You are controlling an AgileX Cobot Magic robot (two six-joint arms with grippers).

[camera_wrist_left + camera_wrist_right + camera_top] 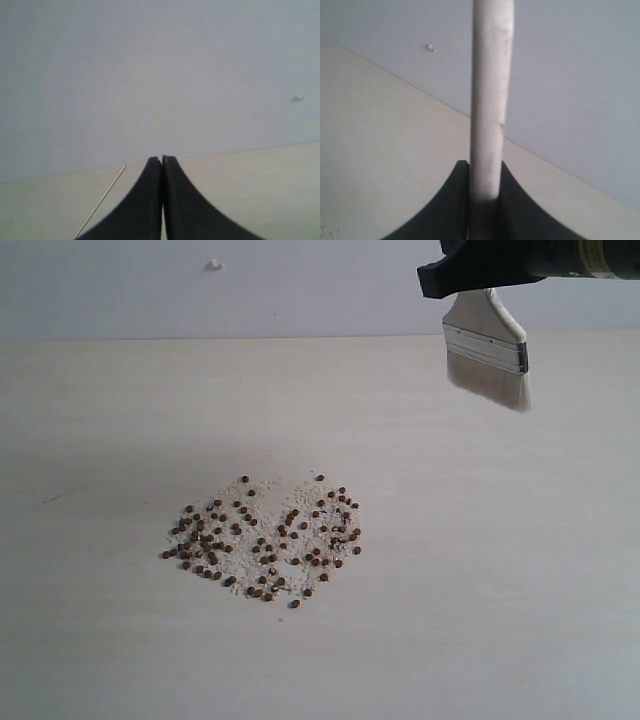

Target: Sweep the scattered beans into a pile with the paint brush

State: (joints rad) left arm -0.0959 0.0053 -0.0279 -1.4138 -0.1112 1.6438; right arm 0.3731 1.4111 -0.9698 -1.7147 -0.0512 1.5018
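Right claw [485, 172] squeezed tight on the paint brush [487, 348] handle, brush up off the table [520, 590], away from the beans [262, 538], left claw [162, 161] pinched shut, empty

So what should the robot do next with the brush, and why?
Probably lower the paint brush toward the table beside the beans. The right gripper holds it, but its bristles seem to hang in the air, away from the loosely spread beans.

Your bench [500, 620] is pale cream, speckled with reddish-brown beans [262, 540] and white crumbs [262, 492]; your paint brush [486, 337] has a pale wooden handle [482, 310], silver band [486, 350], off-white bristles [490, 382].
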